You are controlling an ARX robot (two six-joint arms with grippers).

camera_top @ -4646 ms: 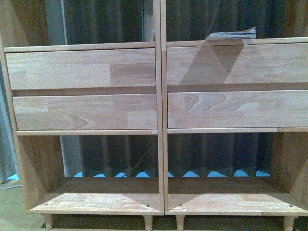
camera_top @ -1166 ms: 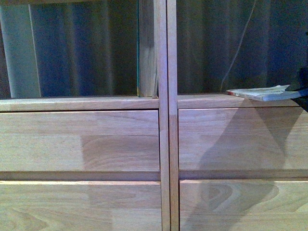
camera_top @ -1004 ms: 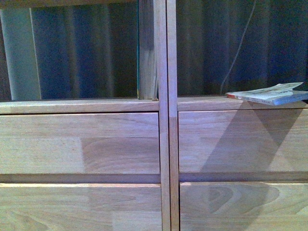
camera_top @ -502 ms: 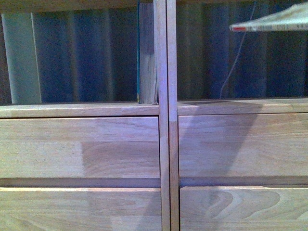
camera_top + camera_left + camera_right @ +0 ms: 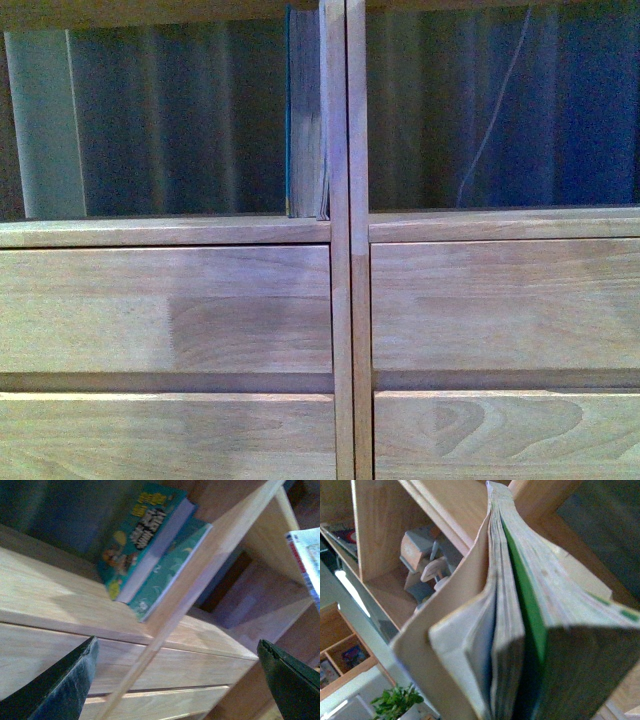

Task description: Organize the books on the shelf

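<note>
Paperback (image 5: 520, 605) and standing books are parted by the central divider (image 5: 340, 120) of the shelf (image 5: 160, 232), and the coming move is judged to turn on that. The paperback is taken to be pinched by the right gripper, since it fills the right wrist view, page edges fanned, long axis running away from the wrist; the jaws themselves are not made out. It is held aloft on the right column's side of the divider, where no other book is seen. In the left compartment a teal book (image 5: 145, 540) and a thinner one (image 5: 172, 567) are stood upright against the divider. The left gripper (image 5: 177, 647) is spread wide, nothing held, facing them.
</note>
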